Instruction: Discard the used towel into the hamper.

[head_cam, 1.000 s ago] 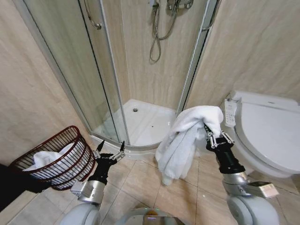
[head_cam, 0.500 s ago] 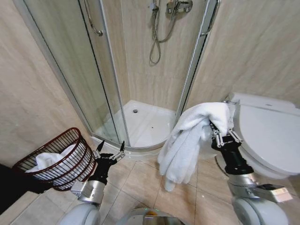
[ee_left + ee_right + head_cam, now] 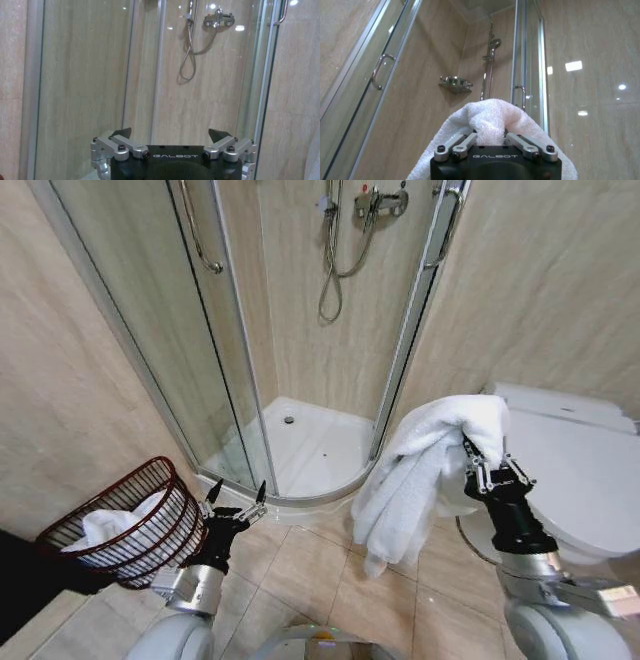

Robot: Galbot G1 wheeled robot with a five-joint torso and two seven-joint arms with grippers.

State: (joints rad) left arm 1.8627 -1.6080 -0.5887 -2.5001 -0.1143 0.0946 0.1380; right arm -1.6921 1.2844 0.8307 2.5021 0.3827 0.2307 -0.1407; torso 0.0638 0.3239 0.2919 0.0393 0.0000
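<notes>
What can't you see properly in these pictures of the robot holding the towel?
- Head view: the hamper, its near side behind a dark shape at the edge.
- Head view: the toilet, its near rim behind the towel and right gripper.
- Right wrist view: the fingertips, buried in towel folds.
- Left wrist view: the floor, behind the left gripper.

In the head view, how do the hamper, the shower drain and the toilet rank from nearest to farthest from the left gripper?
From the left gripper:
1. Hamper, just to its left, on the floor.
2. Shower drain, ahead in the shower tray.
3. Toilet, far across on the right.
</notes>
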